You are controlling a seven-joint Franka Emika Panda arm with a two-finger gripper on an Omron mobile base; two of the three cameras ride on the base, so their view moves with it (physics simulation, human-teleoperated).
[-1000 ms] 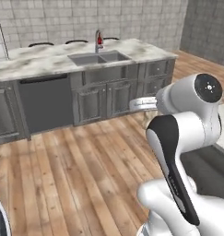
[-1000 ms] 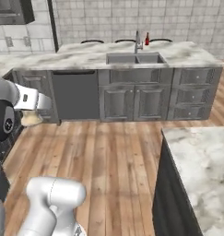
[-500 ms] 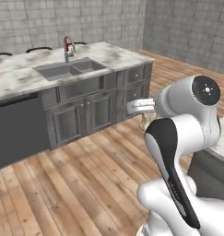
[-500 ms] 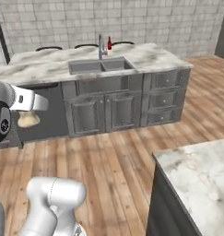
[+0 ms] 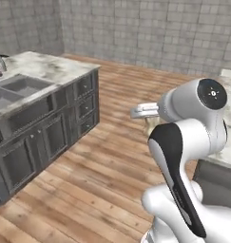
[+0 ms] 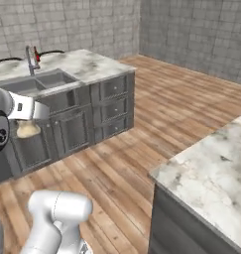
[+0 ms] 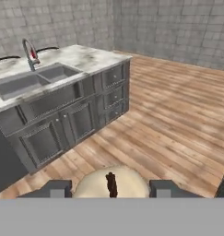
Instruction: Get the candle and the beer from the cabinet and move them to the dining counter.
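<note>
In the left base view a counter (image 5: 43, 69) with a steel sink (image 5: 14, 88) stands at the far left, the white arm fills the near right, and the gripper (image 5: 146, 113) reaches out level over the wooden floor with a pale lump, the candle (image 5: 149, 126), just under it; in the right base view the counter lies at the far left behind the tap (image 6: 29, 59), a second marble worktop (image 6: 211, 168) sits near right, and the candle (image 6: 27, 130) hangs cream-beige below the gripper (image 6: 30, 116); in the hand view the candle (image 7: 97, 183) with its dark wick sits squarely between the two fingertips (image 7: 56, 188), so the jaws are clamped on it, part-way apart; the beer cannot be made out with certainty, though a small red-marked shape stands beside the tap (image 7: 29, 53); the step in hand looks like the carry to the dining counter; the next move calls for turning further right, away from the sink counter and towards the other marble worktop, with the candle still held.
</note>
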